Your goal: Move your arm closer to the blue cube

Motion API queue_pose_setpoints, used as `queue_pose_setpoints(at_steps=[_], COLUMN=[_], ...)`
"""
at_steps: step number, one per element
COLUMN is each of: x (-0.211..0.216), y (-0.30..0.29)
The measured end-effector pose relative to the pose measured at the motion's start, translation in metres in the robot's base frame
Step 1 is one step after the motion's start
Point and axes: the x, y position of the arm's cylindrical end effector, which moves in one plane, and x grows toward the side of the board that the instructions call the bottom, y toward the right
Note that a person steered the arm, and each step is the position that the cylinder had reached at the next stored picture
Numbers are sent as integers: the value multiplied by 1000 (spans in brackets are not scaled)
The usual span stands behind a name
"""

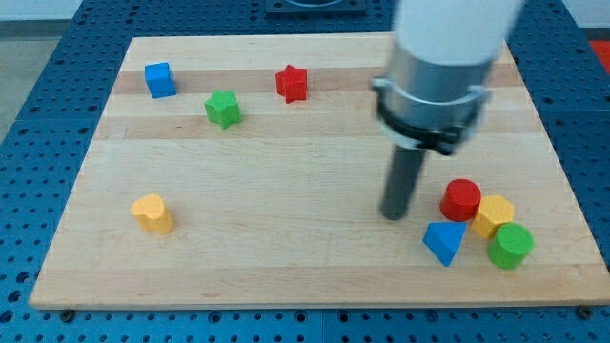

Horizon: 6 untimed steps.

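The blue cube (160, 80) sits near the board's top left corner. My tip (395, 215) rests on the board at the right of centre, far to the right of and below the blue cube. The rod hangs from a wide grey and white arm body (438, 67) that enters from the view's top. The tip stands just left of a red cylinder (461, 199) and above-left of a blue triangular block (444, 242), touching neither.
A green star block (223, 108) and a red star block (292, 83) lie near the top, right of the blue cube. A yellow block (152, 212) lies at lower left. A yellow block (493, 215) and a green cylinder (511, 246) cluster at lower right on the wooden board (286, 191).
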Motion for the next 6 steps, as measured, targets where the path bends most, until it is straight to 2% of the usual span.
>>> queue_pose_setpoints(at_steps=[2,3,4,5,6], x=[-11,-13,-17,-63,-66], y=[-155,-186,-187,-192,-192])
